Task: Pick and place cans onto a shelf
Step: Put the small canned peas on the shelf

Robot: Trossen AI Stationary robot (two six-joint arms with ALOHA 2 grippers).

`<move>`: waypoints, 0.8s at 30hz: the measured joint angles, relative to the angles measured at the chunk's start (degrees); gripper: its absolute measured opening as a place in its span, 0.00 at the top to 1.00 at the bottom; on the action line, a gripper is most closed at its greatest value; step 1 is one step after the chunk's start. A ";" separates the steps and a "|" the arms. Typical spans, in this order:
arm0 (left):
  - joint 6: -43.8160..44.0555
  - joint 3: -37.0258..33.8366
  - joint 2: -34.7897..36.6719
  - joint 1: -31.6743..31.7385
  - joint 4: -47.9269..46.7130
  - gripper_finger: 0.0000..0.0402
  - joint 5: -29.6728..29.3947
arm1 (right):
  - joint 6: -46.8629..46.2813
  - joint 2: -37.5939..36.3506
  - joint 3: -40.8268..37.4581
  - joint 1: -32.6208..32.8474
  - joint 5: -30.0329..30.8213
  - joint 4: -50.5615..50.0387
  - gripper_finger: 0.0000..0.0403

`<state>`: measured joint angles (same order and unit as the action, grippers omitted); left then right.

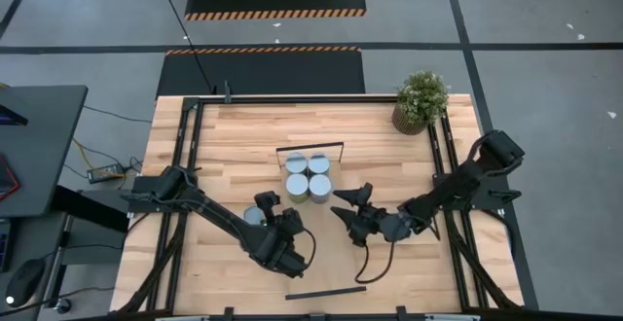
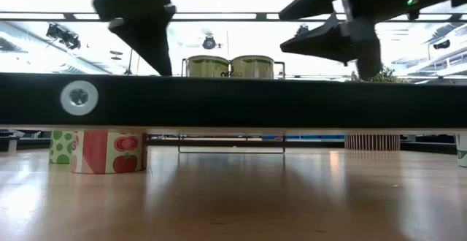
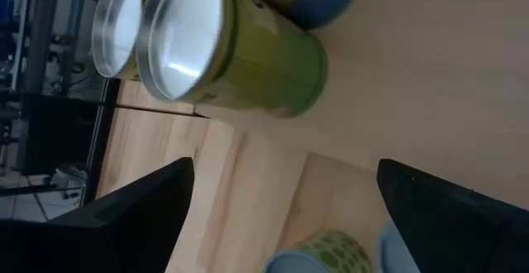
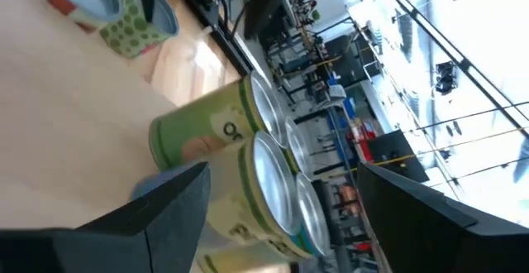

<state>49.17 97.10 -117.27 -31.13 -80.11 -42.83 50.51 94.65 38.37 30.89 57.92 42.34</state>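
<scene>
Four cans [image 1: 307,176] with silvery tops stand in a square block on the shelf [image 1: 326,258], near its far frame bar; the low view shows two of them [image 2: 230,66] above the shelf's dark front edge [image 2: 233,102]. The left wrist view shows their green sides [image 3: 240,50]. A green-dotted can [image 1: 255,214] stands on the table left of the shelf, a red one [image 2: 109,150] beside it. My left gripper [image 1: 265,204] hovers open to the right of the dotted can [image 3: 331,252]. My right gripper [image 1: 351,204] hangs open right of the block, pointing at it [image 4: 248,165], nothing between its fingers.
A potted plant [image 1: 421,99] stands at the table's far right corner. Black frame rails [image 1: 185,165] run along the table's left and right sides. A loose cable [image 1: 375,263] hangs below my right gripper. Bare wood lies between the shelf and the plant.
</scene>
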 joint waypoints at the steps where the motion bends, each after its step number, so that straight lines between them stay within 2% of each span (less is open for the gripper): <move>1: 0.00 0.00 0.00 -0.40 -0.42 0.04 0.02 | -0.92 -0.99 0.00 0.38 0.48 -2.13 0.22; 5: 0.17 0.00 0.00 -1.79 -1.83 0.04 0.06 | -10.92 -5.70 0.00 0.88 -2.15 -16.40 0.22; 8: 1.31 -0.04 0.50 -2.65 -5.59 0.06 0.13 | -21.51 -9.88 -0.02 0.88 -9.42 -27.39 0.22; 11: 3.18 -0.04 2.29 -3.32 -9.72 0.11 -1.25 | -28.43 -13.52 -0.02 0.50 -17.38 -33.01 0.22; 13: 3.47 -0.05 3.59 -3.75 -9.93 0.15 -3.07 | -29.88 -15.52 -0.02 0.12 -20.09 -34.25 0.22; 17: 3.27 -2.80 7.08 -4.72 -9.45 0.23 -7.96 | -29.59 -19.88 -0.02 -0.28 -21.74 -36.75 0.22; 21: 4.91 -9.68 11.55 -4.62 -6.73 0.28 -10.23 | -30.36 -25.06 -0.02 -2.40 -28.14 -41.24 0.22; 24: 3.60 -14.74 15.17 -4.39 -2.77 0.31 -10.17 | -34.44 -28.23 0.00 -4.48 -32.92 -45.33 0.22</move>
<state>52.77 82.36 -102.11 -35.52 -82.88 -53.00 16.07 66.43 38.37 26.41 24.99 -2.99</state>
